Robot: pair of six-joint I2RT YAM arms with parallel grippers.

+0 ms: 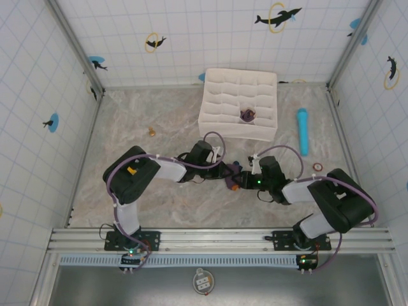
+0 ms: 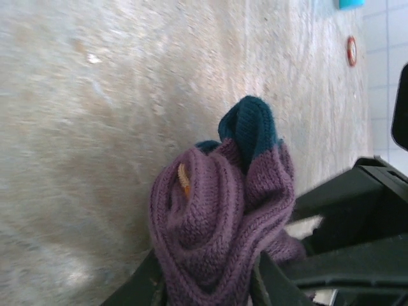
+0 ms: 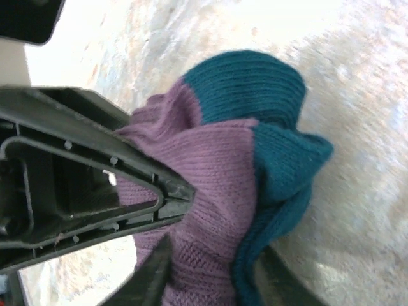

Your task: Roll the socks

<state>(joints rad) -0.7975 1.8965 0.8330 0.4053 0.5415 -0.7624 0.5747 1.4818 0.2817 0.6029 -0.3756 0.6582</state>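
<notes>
Jaws of the left gripper (image 1: 224, 170) and right gripper (image 1: 245, 181) are both partly open around the purple sock bundle (image 2: 217, 223), near the middle of the counter (image 1: 159, 127). I judge the roll loose: I should tuck the teal heel (image 3: 255, 83) inward, avoiding opposing pulls.

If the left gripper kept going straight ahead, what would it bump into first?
The purple socks, already between its fingers. Just behind them, probably the right gripper, which faces it; depth is hard to judge.
</notes>
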